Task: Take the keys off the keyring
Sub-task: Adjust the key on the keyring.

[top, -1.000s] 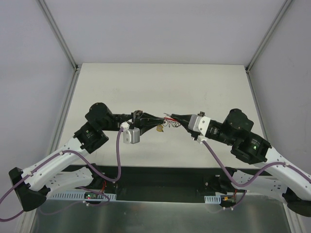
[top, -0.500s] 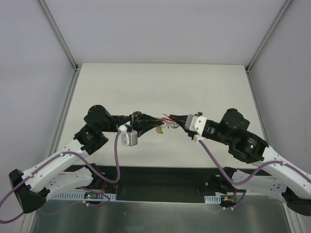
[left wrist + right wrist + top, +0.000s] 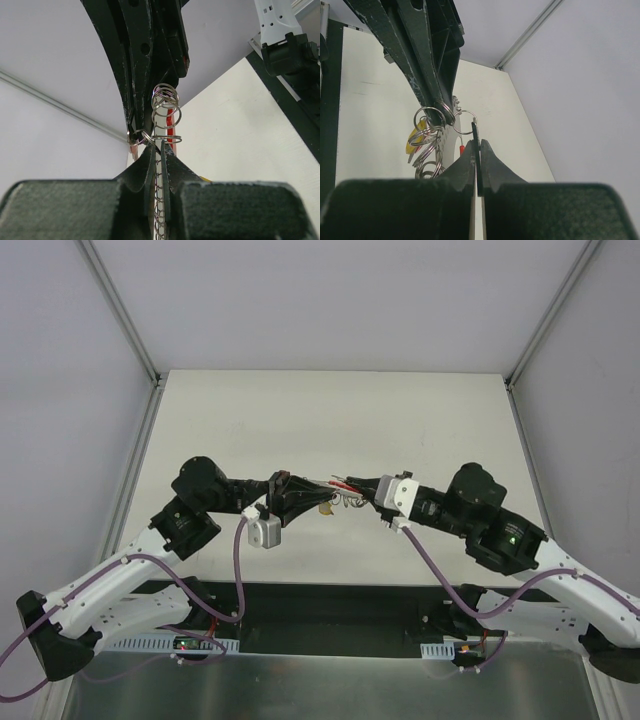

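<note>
White table [image 3: 330, 410], keyring [image 3: 349, 499], keys [image 3: 327, 507] mid-table, edges far

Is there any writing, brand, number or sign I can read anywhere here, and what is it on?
None readable. The keys, keyring and arms show no text; any marks on the small boards by the arm bases are too small to read.

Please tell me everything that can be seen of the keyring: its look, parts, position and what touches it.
The keyring is a bunch of several thin silvery rings, seemingly metal wire, linked together, with a red piece behind them. It is held in the air above the table, between the two arms. The left end effector and the right end effector meet it from opposite sides, each shut on a thin part of the bunch.
</note>
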You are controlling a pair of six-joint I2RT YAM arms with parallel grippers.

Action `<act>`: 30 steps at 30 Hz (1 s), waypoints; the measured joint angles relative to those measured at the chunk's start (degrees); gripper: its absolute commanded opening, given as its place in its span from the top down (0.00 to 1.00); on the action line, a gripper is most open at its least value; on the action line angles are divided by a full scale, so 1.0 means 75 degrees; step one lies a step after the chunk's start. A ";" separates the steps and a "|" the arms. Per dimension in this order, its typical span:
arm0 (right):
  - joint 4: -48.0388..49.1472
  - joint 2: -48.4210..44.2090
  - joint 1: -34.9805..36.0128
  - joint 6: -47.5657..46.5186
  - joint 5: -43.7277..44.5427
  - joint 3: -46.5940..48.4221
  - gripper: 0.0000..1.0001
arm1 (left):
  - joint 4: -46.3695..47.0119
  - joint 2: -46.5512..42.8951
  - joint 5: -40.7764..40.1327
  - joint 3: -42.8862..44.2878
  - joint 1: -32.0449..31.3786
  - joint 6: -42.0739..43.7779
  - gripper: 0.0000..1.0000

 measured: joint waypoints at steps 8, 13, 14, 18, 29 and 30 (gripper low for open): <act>0.0009 0.0119 0.0000 -0.0003 0.0058 0.0003 0.99 | -0.0149 0.0035 0.0003 0.0058 0.0003 0.0195 1.00; 0.0009 0.0131 0.0000 0.0003 0.0052 0.0003 0.99 | -0.0149 0.0032 0.0000 0.0064 0.0003 0.0210 1.00; 0.0009 0.0137 0.0000 0.0006 0.0052 0.0003 0.99 | -0.0149 0.0032 0.0000 0.0064 0.0003 0.0213 1.00; 0.0000 0.0157 0.0000 0.0015 0.0044 0.0003 0.99 | -0.0163 0.0029 -0.0047 0.0064 0.0003 0.0256 1.00; -0.0434 0.0160 -0.0023 0.0006 -0.0009 0.0009 0.99 | -0.0487 0.0020 -0.0184 0.0064 -0.0003 0.0621 1.00; -0.0533 0.0163 -0.0038 0.0000 -0.0023 0.0026 0.99 | -0.0562 0.0017 -0.0216 0.0064 -0.0003 0.0679 1.00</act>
